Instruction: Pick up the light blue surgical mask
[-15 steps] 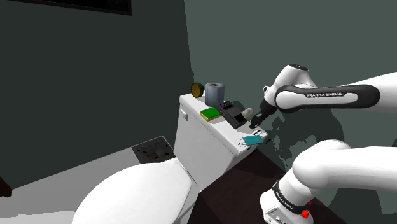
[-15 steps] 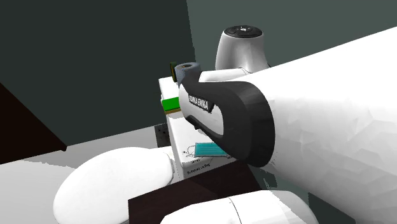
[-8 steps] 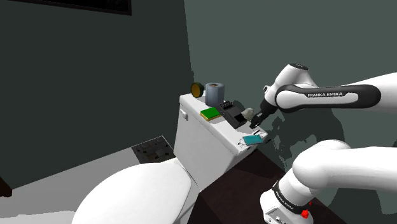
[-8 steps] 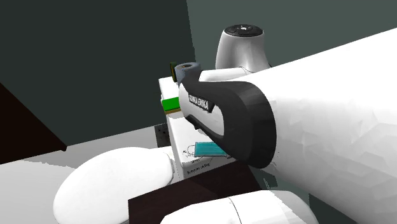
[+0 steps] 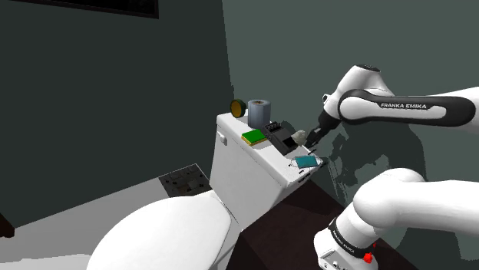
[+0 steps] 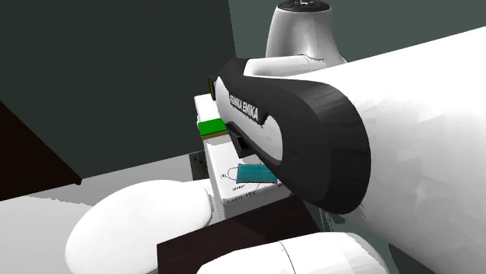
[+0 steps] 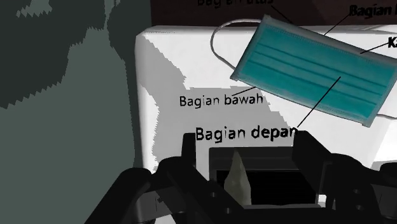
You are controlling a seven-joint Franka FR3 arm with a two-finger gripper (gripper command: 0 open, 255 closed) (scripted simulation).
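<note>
- A light blue surgical mask (image 7: 315,70) is seen at the upper right of the wrist view. It lies flat and slanted on a white printed surface (image 7: 191,57).
- Black labels are read on that surface, among them "Bagian bawah" and "Bagian depan".
- Pleat lines are noted along the mask, and a thin ear loop (image 7: 219,44) curves off its short end.
- In the shoulder view the mask is found right of centre, at the end of the toilet tank lid (image 5: 230,121) nearest the arm. Whether it rests on the lid or is raised just off it cannot be told.
- The claw (image 5: 312,143) is placed just above the mask, carried on the white arm (image 5: 407,107) that enters from the frame's right. Whether the claw is wide, narrow or clasping anything cannot be told.
- Along the lid toward the upper middle of the shoulder view are logged:
  - a black object (image 5: 280,138) beside the claw
  - a green block (image 5: 254,137)
  - a grey toilet roll (image 5: 259,112)
  - a yellow-and-black round thing (image 5: 237,107) at the far end
- The white toilet seat cover (image 5: 165,230) is seen at the lower left, and a dark square panel (image 5: 184,180) is seen low beside the tank.
- In the second exterior view the right half is covered by the arm. The mask is seen at centre, just under the arm's black band, with the green block up and to the left.
</note>
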